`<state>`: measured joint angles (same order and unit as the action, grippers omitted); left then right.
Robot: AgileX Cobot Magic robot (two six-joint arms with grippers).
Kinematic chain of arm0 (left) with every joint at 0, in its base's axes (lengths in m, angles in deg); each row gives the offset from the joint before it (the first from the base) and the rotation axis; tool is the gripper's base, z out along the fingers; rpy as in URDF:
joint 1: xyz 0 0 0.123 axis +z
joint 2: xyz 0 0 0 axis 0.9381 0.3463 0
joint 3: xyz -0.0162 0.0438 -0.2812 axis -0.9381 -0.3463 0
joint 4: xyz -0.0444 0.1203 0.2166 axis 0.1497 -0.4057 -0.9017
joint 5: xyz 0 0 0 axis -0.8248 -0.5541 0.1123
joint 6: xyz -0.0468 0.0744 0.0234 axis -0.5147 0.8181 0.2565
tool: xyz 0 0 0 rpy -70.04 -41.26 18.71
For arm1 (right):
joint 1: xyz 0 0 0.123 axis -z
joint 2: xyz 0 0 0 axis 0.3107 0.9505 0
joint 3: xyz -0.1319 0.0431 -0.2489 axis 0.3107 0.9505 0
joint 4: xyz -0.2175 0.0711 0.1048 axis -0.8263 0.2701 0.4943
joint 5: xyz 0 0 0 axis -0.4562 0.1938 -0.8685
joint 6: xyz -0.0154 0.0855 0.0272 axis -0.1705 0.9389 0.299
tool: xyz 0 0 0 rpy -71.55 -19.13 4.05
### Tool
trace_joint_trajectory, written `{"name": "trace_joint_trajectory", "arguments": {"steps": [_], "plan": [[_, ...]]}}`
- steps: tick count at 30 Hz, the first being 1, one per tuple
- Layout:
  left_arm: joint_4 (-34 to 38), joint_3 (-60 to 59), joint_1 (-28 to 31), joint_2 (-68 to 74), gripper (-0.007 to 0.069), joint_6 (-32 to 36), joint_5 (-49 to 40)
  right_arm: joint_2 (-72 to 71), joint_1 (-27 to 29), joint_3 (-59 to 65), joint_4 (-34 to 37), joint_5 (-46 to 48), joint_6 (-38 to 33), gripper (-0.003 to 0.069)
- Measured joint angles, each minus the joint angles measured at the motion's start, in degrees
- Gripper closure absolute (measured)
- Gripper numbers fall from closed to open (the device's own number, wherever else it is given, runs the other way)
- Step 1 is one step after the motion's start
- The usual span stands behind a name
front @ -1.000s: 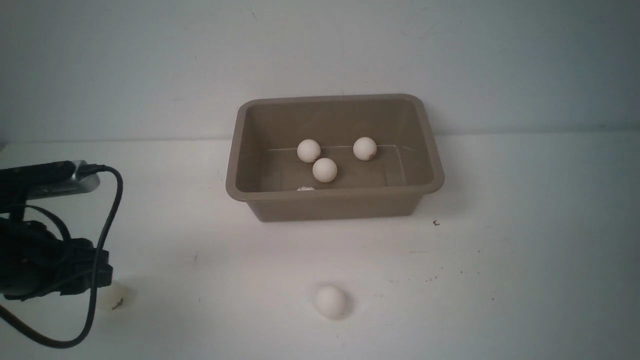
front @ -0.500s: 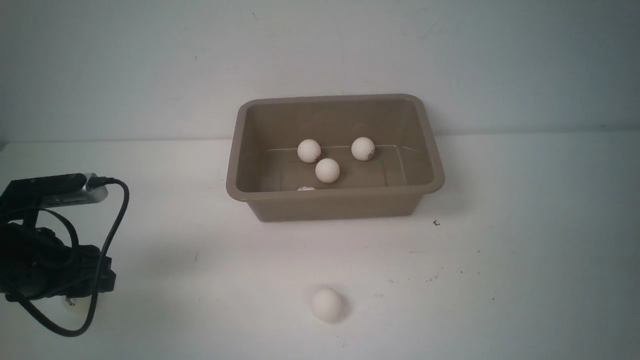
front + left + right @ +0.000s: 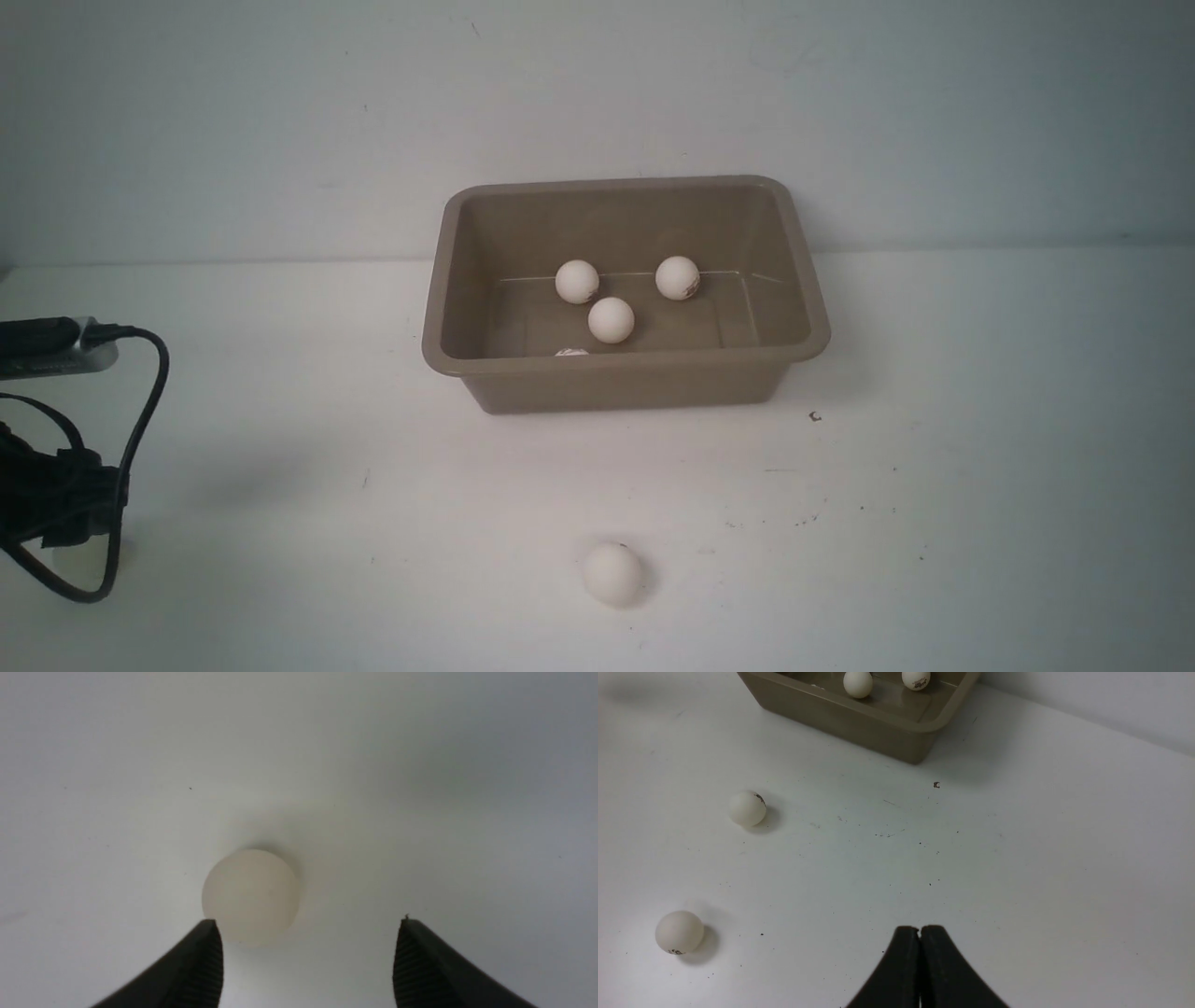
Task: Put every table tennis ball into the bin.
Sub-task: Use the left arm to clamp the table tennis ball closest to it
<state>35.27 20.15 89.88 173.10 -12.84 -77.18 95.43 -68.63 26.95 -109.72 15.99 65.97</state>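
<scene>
The taupe-brown bin (image 3: 624, 373) stands mid-table with three table tennis balls showing inside (image 3: 577, 281) (image 3: 678, 277) (image 3: 611, 319), and a sliver of another (image 3: 571, 352) behind its near wall. One ball (image 3: 612, 574) lies on the table in front of the bin. In the left wrist view my left gripper (image 3: 308, 924) is open, and a ball (image 3: 251, 896) rests on the table just beyond one fingertip (image 3: 208, 952), ungripped. My right gripper (image 3: 920, 928) is shut and empty above bare table, with two loose balls (image 3: 747, 808) (image 3: 679, 932) off to its side.
My left arm (image 3: 56, 485) with its looping black cable sits at the table's far left edge. The bin's corner (image 3: 920, 742) shows in the right wrist view. A pale wall rises close behind the bin. Small dark specks (image 3: 815, 416) dot the white table.
My left arm has slid to the left, partly out of the front view, and the ball near it has also moved left, still partly hidden beneath it. The balls in the bin shifted slightly.
</scene>
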Motion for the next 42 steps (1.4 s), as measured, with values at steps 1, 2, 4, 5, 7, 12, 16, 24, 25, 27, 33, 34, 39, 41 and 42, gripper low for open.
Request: {"name": "trace_joint_trajectory", "arguments": {"steps": [1,2,4,5,7,12,16,24,25,27,33,34,39,41,42], "plan": [[-0.15,0.00,0.14,0.25,0.0184,-0.18,0.23,0.00,0.00,0.00,0.06,0.00,0.00,0.0673],[-0.36,0.00,0.90,1.22,0.0184,-0.64,0.57,0.00,0.00,0.00,0.06,0.00,0.00,0.0673],[-0.95,0.00,2.22,2.53,0.0184,-1.55,1.26,0.00,0.00,0.00,0.27,0.00,-0.05,0.0674],[-1.09,0.00,3.25,3.08,0.0184,-1.96,1.86,0.00,0.00,0.00,0.41,0.00,-0.07,0.0674],[-1.23,0.05,5.74,4.09,0.0184,-2.54,3.24,0.00,0.00,0.00,1.25,0.00,-0.55,0.0674],[-1.18,2.13,8.86,5.95,0.0184,-2.78,3.53,0.00,0.00,0.00,2.63,0.00,-1.89,0.0674],[-1.13,5.04,8.98,9.47,0.0184,-2.78,3.38,0.00,0.00,0.00,2.75,0.00,-2.11,0.0674],[-1.13,12.17,8.98,17.01,0.0184,-3.26,0.32,0.00,0.00,0.00,3.20,0.00,-2.18,0.0674],[-1.13,12.63,8.98,17.55,0.0184,-3.31,-0.04,0.00,0.00,0.00,3.42,0.00,-2.18,0.0674],[-1.19,12.95,8.98,18.54,0.0184,-3.47,-0.64,0.00,0.00,0.00,3.96,0.00,-2.18,0.0674],[-4.13,13.13,8.98,19.29,0.0184,-5.04,-1.59,0.00,0.00,0.00,4.45,0.00,-2.23,0.0674],[-4.76,13.18,8.98,19.29,0.0184,-5.72,-1.53,0.00,0.00,0.00,4.50,0.00,-2.36,0.0674],[-7.38,13.18,8.98,20.16,0.0184,-8.55,-1.42,0.00,0.00,0.00,4.94,0.00,-2.80,0.0674],[-7.44,13.18,8.98,20.62,0.0184,-8.76,-1.42,0.00,0.00,0.00,5.06,0.00,-2.80,0.0674],[-7.48,13.18,8.98,21.29,0.0189,-9.37,-1.42,0.00,0.00,0.00,5.12,0.00,-2.87,0.0674]]}}
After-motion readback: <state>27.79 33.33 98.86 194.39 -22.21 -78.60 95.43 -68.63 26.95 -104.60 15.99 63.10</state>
